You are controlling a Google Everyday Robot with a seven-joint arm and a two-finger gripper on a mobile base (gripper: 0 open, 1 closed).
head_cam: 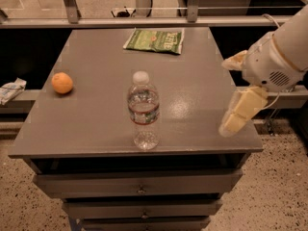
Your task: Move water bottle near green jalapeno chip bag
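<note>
I see the water bottle [144,112] standing upright near the front edge of the gray desk [96,57], about midway across. Its white cap is on top and a red-edged label band wraps its middle. Nothing touches it.

The green jalapeno chip bag [155,40] lies flat at the far edge of the desk, slightly right of the bottle's line and well apart from it. Bare desk surface lies between the two, with no object in the way.

An orange [62,83] sits on the left side of the desk, well away from both the bottle and the bag.

My gripper [224,96] hangs at the right edge of the desk, well to the right of the bottle. Its two pale fingers are spread apart, one higher and one reaching lower toward the front corner, and they hold nothing. The white arm runs off to the upper right.

Below the desktop I see drawers [139,183] with small knobs. A crumpled white item [10,90] rests on a ledge off the left side.
</note>
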